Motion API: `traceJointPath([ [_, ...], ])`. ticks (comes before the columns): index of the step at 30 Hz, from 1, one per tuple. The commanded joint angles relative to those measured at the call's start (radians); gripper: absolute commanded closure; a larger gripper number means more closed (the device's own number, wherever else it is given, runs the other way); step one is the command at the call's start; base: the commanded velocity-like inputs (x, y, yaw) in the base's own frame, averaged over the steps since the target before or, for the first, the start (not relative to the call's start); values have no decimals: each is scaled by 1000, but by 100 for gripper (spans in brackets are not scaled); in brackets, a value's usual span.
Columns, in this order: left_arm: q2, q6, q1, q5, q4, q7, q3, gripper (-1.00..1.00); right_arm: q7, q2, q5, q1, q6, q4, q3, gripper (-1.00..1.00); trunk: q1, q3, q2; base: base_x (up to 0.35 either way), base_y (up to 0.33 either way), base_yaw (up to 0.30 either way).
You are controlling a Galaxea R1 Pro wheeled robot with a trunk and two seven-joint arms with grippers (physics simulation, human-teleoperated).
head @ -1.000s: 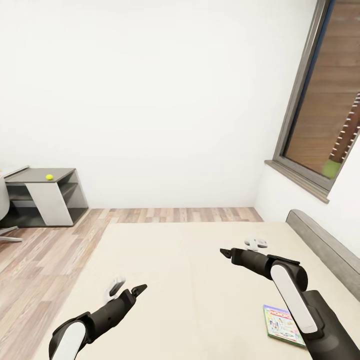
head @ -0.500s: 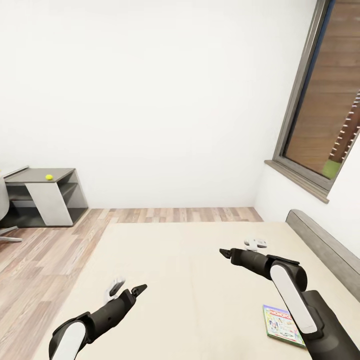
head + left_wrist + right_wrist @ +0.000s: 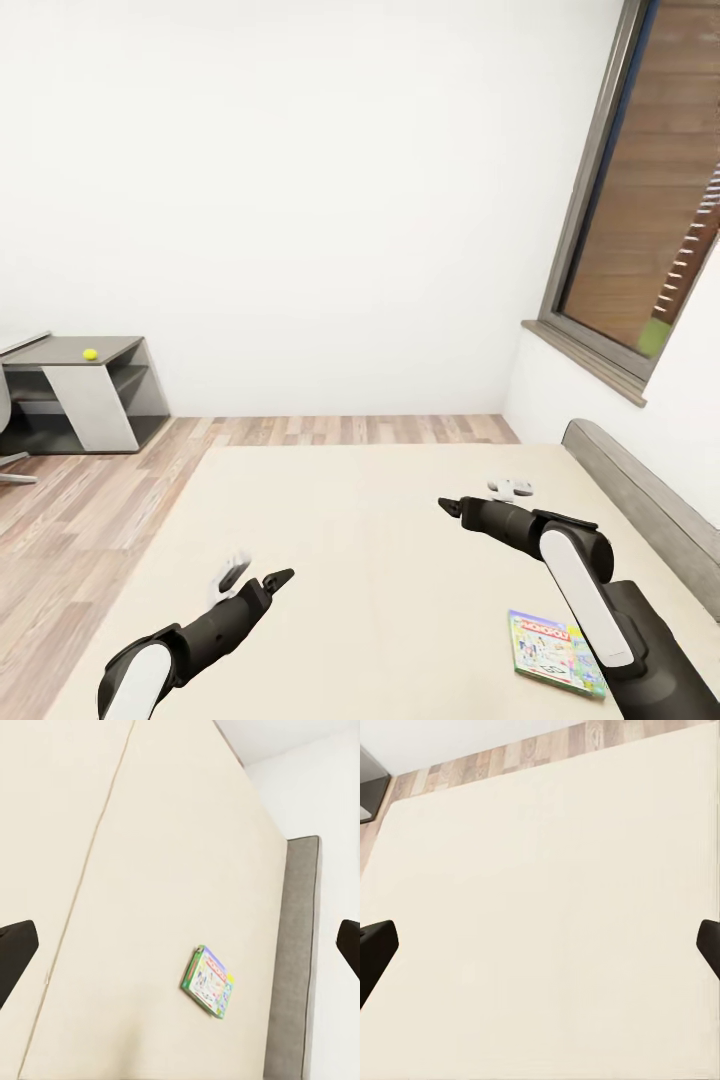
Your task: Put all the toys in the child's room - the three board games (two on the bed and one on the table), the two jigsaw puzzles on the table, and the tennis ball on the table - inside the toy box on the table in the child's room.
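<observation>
Both arms hang out over the bed (image 3: 380, 560), and neither is carrying anything. The left claw (image 3: 250, 578) has its fingers spread wide apart above bare mattress; in its wrist view the two dark fingertips (image 3: 16, 952) sit at opposite edges with open bedding between them. The right claw (image 3: 480, 500) is spread wide too, nothing between its fingers, again just plain beige mattress in its wrist view (image 3: 547, 915).

The board game (image 3: 556, 653), a flat white-green box with a red banner, lies flat on the mattress well behind the right claw, close beside that arm's forearm and near the grey headboard (image 3: 640, 515). From the left claw it is well off to the right. Far off beyond the left claw, a small yellow-green ball (image 3: 90, 354) sits on a low dark grey desk (image 3: 110, 352) against the white wall.
</observation>
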Motion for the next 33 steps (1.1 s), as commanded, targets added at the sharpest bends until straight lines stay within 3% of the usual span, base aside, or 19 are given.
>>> traceJointPath([
  [1, -1, 6, -1, 11, -2, 9, 2, -100, -10, -1, -10, -1, 2, -1, 2, -100, 1, -2, -2, 0, -237, 0],
  [33, -1, 6, -1, 11, -1, 8, 2, -100, -10, -1, -10, -1, 2, 1, -3, -100, 1, -2, -2, 0, -267, 0],
])
